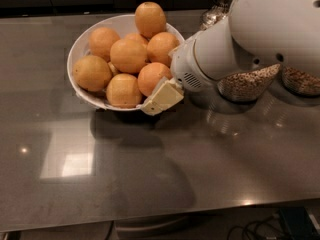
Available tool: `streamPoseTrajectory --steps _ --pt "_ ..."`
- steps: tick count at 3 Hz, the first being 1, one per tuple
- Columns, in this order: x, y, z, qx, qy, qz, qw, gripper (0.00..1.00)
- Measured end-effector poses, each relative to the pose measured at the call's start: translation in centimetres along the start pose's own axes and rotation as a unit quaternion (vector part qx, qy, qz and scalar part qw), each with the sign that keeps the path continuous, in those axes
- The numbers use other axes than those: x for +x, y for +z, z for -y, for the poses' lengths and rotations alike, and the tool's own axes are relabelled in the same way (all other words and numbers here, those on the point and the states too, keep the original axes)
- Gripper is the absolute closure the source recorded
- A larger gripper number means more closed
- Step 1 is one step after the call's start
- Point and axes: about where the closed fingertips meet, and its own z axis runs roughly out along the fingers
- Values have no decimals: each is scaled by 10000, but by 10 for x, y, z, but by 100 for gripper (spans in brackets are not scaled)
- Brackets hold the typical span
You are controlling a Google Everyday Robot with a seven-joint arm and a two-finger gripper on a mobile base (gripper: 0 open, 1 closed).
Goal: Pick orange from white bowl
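Observation:
A white bowl [84,93] stands at the back left of the grey table, piled with several oranges. One orange [150,18] sits on top at the back, another orange [152,76] lies at the front right against the rim. My gripper [159,100] reaches in from the right on a big white arm [250,39]. Its cream-coloured finger lies over the bowl's front right rim, right beside that front right orange.
Two glass jars of grain stand behind the arm at the right, one jar [245,86] partly hidden, another jar [300,81] at the edge. A further jar [220,4] is at the back. The grey tabletop [150,174] stretches toward me.

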Motion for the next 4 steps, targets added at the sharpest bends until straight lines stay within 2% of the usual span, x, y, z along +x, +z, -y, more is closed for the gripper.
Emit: streamPoseTrajectory --steps 1,2,3,4 --pt "-7 6 2 292 33 -27 9996 15" --pt "-4 5 13 792 157 -166 9966 4" --pt "-2 5 19 967 224 -223 9948 4" --pt "4 5 25 1018 342 -223 9940 27"
